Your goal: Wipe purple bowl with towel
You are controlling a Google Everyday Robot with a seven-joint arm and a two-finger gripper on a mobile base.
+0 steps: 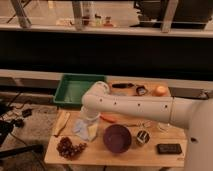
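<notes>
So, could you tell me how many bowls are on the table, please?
1. The purple bowl sits front centre; a round orange thing sits at the back right. The arm may hide others. The gripper is over the towel, left of the purple bowl.

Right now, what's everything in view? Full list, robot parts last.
table: one, light wood, centre
green tray: one, green, far-left corner of the table
purple bowl: one, dark purple, front centre
towel: one, pale blue-grey, left of the purple bowl
grape-like cluster: one, dark red, front left
tan strip: one, tan, left edge
round orange thing: one, orange, far right
metal cup: one, silvery, right of the purple bowl
flat block: one, black, front right
arm: one, white, reaching in from the right
gripper: one, pale, open, over the towel
</notes>
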